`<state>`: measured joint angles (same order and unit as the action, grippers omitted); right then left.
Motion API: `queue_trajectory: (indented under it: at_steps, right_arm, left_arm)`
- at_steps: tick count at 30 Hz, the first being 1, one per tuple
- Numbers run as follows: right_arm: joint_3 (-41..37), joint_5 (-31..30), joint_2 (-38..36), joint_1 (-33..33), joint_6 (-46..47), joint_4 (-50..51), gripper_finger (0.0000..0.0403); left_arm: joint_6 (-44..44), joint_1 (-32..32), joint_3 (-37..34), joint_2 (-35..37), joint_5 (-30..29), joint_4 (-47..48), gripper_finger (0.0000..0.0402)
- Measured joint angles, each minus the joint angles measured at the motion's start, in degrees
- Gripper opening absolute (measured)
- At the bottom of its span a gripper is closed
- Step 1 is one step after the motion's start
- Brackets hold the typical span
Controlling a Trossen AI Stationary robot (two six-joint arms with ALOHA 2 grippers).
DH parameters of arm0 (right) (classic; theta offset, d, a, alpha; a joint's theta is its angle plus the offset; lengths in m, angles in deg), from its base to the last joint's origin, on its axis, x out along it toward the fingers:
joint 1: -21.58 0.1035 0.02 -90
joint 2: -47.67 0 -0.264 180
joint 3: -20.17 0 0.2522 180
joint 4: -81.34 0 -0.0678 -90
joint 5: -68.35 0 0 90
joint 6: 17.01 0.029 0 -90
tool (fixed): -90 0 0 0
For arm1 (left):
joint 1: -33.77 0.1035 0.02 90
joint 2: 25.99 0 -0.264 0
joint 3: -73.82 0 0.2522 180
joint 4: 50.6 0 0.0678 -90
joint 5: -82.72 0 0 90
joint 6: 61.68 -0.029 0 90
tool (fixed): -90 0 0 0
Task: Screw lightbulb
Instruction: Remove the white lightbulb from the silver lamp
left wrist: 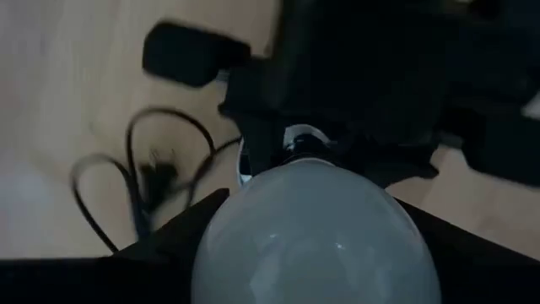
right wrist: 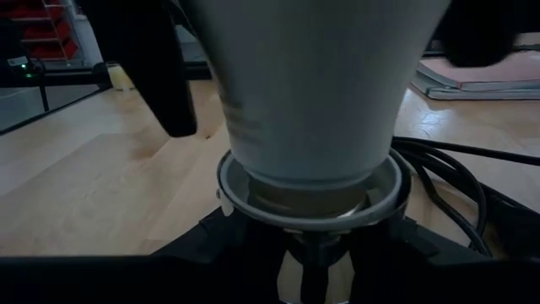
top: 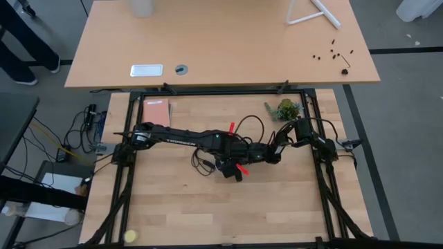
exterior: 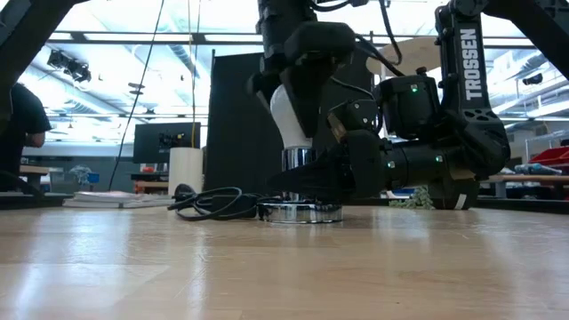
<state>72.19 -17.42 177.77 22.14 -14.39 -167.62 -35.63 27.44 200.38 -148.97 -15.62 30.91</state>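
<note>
While the lightbulb stands in the left claw, pale wooden table, bright-ceilinged room behind.

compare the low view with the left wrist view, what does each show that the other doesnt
Only the low view shows the silvery socket disc sitting flat on the table, the bulb standing upright in it, the right tool low at the socket, and the room behind. Only the left wrist view shows the bulb's rounded dome end-on, between the left tool fingers, and a dark block on the cord. Both show the lightbulb over the socket and the black cord looped beside it.
</note>
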Motion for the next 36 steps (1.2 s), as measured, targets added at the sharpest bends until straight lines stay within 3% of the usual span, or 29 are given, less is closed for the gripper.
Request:
queue_trajectory:
  at_steps: [7, 15, 26, 36]
  right_arm:
    - [0.00, 0.12, 0.00, 0.00, 0.05, -0.04, 0.0182]
    - [0.00, -0.01, 0.00, 0.00, 0.53, -0.08, 0.0182]
    - [0.07, -0.50, 0.00, -0.04, 1.04, -0.05, 0.0182]
    - [0.07, -0.37, 0.00, -0.04, 0.72, -0.03, 0.0182]
  left_arm:
    - [10.56, -0.11, -0.04, -0.07, 2.62, 0.18, 0.0263]
    - [8.81, 0.41, 0.06, -0.09, 4.90, 0.06, 0.0263]
    - [3.10, 2.04, 6.23, -0.09, 3.59, 5.67, 0.0263]
    - [2.33, 0.50, 8.92, -0.02, -1.64, 21.95, 0.0263]
